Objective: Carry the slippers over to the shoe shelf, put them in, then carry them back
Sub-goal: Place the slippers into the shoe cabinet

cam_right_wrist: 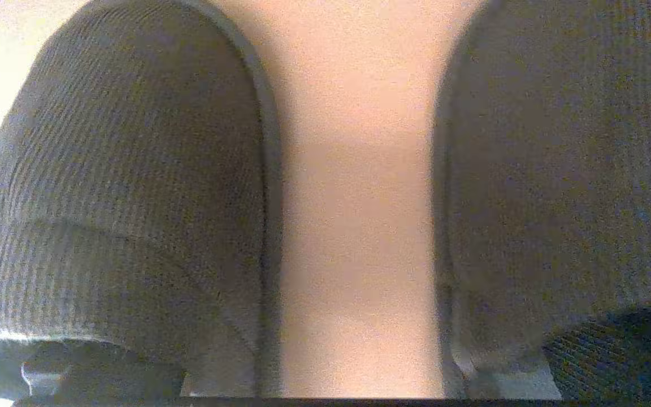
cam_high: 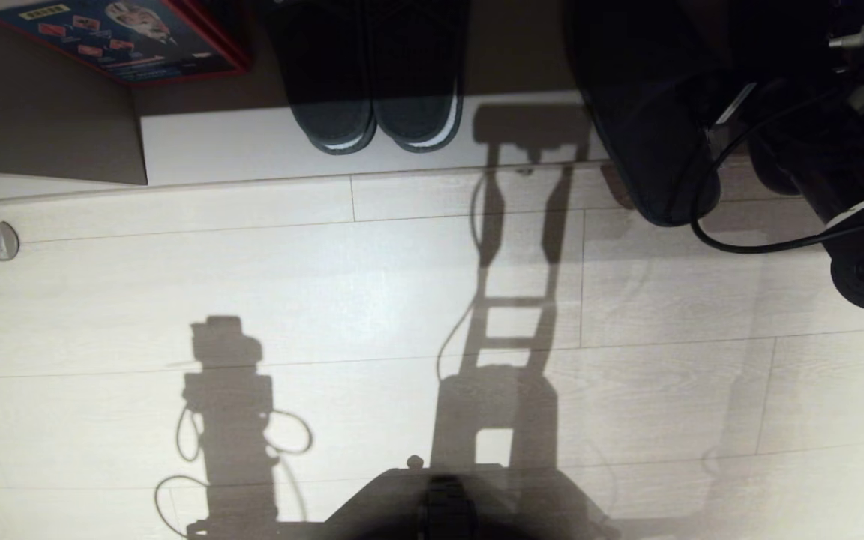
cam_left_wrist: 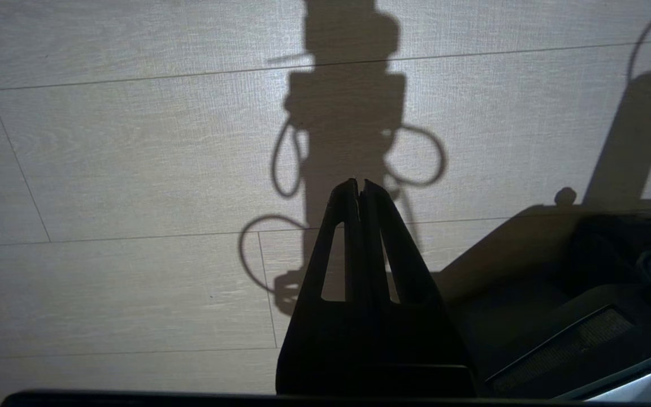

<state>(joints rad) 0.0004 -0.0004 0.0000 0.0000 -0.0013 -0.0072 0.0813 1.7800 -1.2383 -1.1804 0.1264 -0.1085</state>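
The slippers fill the right wrist view as two dark ribbed uppers, one (cam_right_wrist: 133,169) and the other (cam_right_wrist: 557,169), held side by side. A strip of the shoe shelf's pale base board (cam_right_wrist: 359,226) shows between them. In the head view one plain dark slipper (cam_high: 649,112) is held up on my right gripper in front of the shelf's right end, with its heel out over the floor. My right arm (cam_high: 799,112) reaches in just right of it, and its gripper end is lost in the dark there. My left gripper (cam_left_wrist: 359,183) hangs shut and empty over the floor.
A dark pair with white-striped soles (cam_high: 376,82) stands on the shelf's base board (cam_high: 237,142), left of the plain slipper. A red and blue box (cam_high: 117,34) sits further left. A black cable (cam_high: 747,244) loops from the right arm. A round floor fitting (cam_high: 0,241) lies at the left.
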